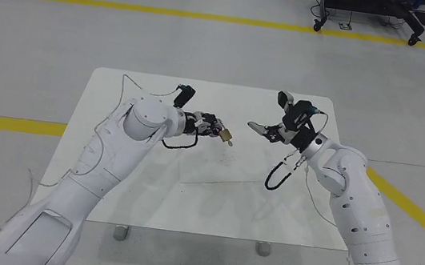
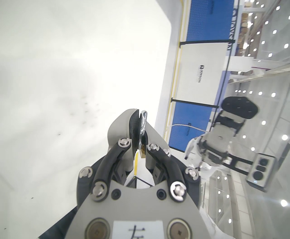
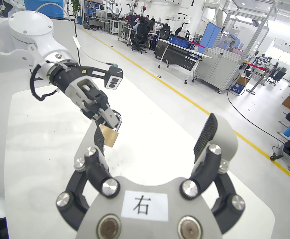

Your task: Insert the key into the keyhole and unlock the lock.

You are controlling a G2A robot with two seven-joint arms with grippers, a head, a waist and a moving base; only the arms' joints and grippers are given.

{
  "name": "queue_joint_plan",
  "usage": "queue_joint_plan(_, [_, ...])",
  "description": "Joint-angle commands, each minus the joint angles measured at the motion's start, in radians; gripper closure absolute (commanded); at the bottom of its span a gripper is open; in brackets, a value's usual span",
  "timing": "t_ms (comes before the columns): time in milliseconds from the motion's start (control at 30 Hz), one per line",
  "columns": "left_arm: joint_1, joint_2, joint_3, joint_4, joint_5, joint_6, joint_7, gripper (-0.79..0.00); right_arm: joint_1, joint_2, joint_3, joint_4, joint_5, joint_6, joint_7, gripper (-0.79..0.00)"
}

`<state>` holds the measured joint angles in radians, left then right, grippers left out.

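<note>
Brass-bodied small padlock with a silver steel shackle (image 3: pixel 109 135) hung over the white table (image 1: pixel 147 197), its shackle pinched between the closed jaws of the left gripper (image 3: pixel 110 117). Facing it but apart from it, the right gripper (image 3: pixel 156 126) hovered with its jaws spread wide, holding and touching nothing.

We see the padlock (image 2: pixel 143 120) only edge-on in the left wrist view: the fingers of the left tool (image 2: pixel 140 124) hide most of its brass body. From above, it is small, but its brass body can be made out.
</note>
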<state>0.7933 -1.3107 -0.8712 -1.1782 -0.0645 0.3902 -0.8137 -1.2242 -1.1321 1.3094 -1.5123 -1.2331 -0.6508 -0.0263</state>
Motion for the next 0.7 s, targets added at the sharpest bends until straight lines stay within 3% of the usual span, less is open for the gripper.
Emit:
queue_joint_plan(0, [-0.010, -0.008, 0.035, 0.018, 0.027, 0.000, 0.004, 0.000, 0.000, 0.000, 0.000, 0.000, 0.000, 0.000, 0.000, -0.785])
queue_joint_plan(200, [-0.069, -0.039, 0.146, 0.106, 0.117, 0.043, -0.031, -0.025, 0.000, 0.000, 0.000, 0.000, 0.000, 0.000, 0.000, -0.785])
queue_joint_plan(267, [-0.089, -0.052, 0.185, 0.135, 0.153, 0.062, -0.036, -0.271, 0.000, 0.000, 0.000, 0.000, 0.000, 0.000, 0.000, -0.785])
queue_joint_plan(300, [-0.098, -0.058, 0.197, 0.148, 0.160, 0.069, -0.037, -0.345, 0.000, 0.000, 0.000, 0.000, 0.000, 0.000, 0.000, -0.785])
queue_joint_plan(333, [-0.105, -0.064, 0.207, 0.162, 0.159, 0.075, -0.042, -0.468, 0.000, 0.000, 0.000, 0.000, 0.000, 0.000, 0.000, -0.785])
queue_joint_plan(367, [-0.112, -0.070, 0.216, 0.175, 0.158, 0.079, -0.049, -0.671, 0.000, 0.000, 0.000, 0.000, 0.000, 0.000, 0.000, -0.785])
queue_joint_plan(400, [-0.119, -0.075, 0.223, 0.187, 0.161, 0.080, -0.050, -0.785, 0.000, 0.000, 0.000, 0.000, 0.000, 0.000, 0.000, -0.785])
queue_joint_plan(533, [-0.136, -0.088, 0.225, 0.224, 0.149, 0.073, -0.043, -0.785, 0.000, 0.000, 0.000, 0.000, 0.000, 0.000, 0.000, -0.785])
queue_joint_plan(667, [-0.137, -0.083, 0.171, 0.235, 0.104, 0.045, -0.013, -0.785, 0.000, 0.000, 0.000, 0.000, 0.000, 0.000, 0.000, -0.785])
